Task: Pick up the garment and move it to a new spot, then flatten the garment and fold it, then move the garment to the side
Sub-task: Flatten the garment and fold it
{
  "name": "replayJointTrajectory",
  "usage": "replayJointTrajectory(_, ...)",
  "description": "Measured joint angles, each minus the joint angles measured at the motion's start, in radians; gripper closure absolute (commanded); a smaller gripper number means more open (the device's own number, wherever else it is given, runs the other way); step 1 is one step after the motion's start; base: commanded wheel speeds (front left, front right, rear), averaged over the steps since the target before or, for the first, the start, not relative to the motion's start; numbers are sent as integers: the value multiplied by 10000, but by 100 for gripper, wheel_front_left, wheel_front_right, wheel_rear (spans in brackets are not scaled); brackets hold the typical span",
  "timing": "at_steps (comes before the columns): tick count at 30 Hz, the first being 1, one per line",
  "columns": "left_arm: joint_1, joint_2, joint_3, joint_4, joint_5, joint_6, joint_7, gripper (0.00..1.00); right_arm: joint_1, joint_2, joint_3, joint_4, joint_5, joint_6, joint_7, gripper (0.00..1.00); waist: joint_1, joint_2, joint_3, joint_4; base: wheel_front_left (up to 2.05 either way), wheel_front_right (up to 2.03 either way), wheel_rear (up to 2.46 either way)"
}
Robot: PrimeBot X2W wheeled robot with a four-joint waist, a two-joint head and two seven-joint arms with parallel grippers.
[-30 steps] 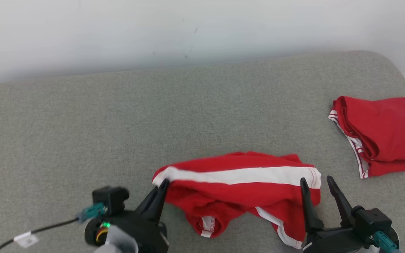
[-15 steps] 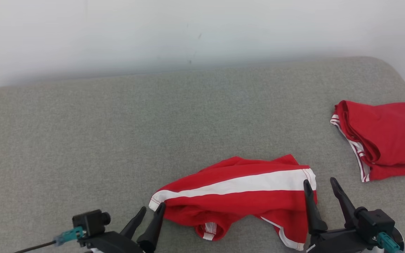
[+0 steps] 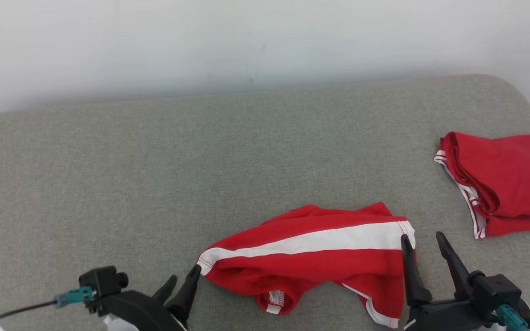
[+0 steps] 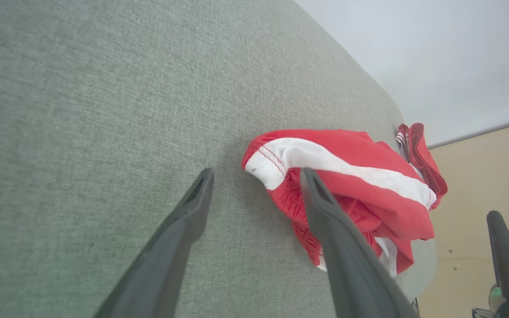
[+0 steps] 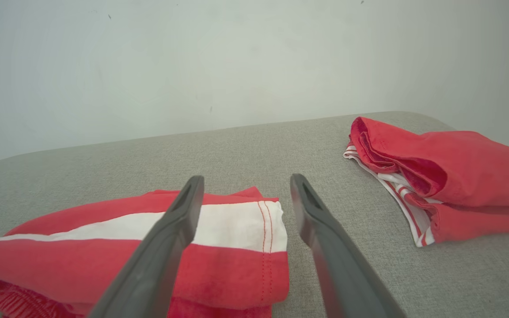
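The garment [image 3: 311, 259] is red with a broad white stripe and lies crumpled on the grey padded surface [image 3: 154, 184], near its front edge. My left gripper [image 3: 183, 274] stands open just left of the garment's left corner, with nothing between its fingers. In the left wrist view the left gripper [image 4: 257, 173] has that white-banded corner of the garment [image 4: 369, 176] just ahead of its tips. My right gripper [image 3: 422, 236] is open at the garment's right end, its left finger over the cloth. The right wrist view shows the right gripper [image 5: 246, 178] straddling the hemmed edge of the garment [image 5: 104, 260].
A second red garment [image 3: 509, 179], folded, lies at the far right by the surface's rounded edge; the folded garment [image 5: 449, 172] also shows in the right wrist view. A pale wall [image 3: 246, 41] runs behind. Bare grey surface stretches left and back.
My left gripper has opened and let go of the garment's left corner, then drawn back to the lower left. The corner has dropped onto the surface. The right gripper has stayed open.
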Motion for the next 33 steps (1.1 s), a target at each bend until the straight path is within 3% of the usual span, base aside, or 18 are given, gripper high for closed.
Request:
replayJointTrajectory(4,-307,-73,-15,313,-50,313,326,0,-48,19,61,29,4,0,-21,0,0,0,22,-104,0,0,0)
replayJointTrajectory(11,-538,-169,-52,637,-173,433,631,0,-60,31,15,61,12,0,-92,0,0,0,107,-258,0,0,0)
replayJointTrajectory(20,-750,-451,-36,1003,-372,226,627,2,-96,73,2,44,0,0,-96,0,0,0,204,-262,0,0,0)
replayJointTrajectory(21,-790,-453,-75,1053,-357,219,629,15,-101,75,0,46,0,0,-94,0,1,0,214,-255,0,0,0)
replayJointTrajectory(22,-835,-453,-138,1103,-307,205,646,35,-110,75,2,44,-2,0,-94,0,2,0,225,-251,0,0,0)
replayJointTrajectory(24,-900,-499,-234,1164,-222,121,644,55,-136,79,-2,46,-2,0,-94,0,1,-1,250,-246,0,0,0)
replayJointTrajectory(27,-991,-516,-407,1283,54,61,577,96,-165,75,-8,52,-2,0,-102,0,2,0,277,-237,0,0,0)
replayJointTrajectory(28,-1024,-512,-443,1321,104,61,533,100,-169,77,-8,54,-2,0,-104,0,2,0,279,-236,0,0,0)
replayJointTrajectory(33,-1128,-476,-681,1407,485,10,424,100,-170,77,-17,48,-6,0,-102,0,2,0,274,-225,0,0,0)
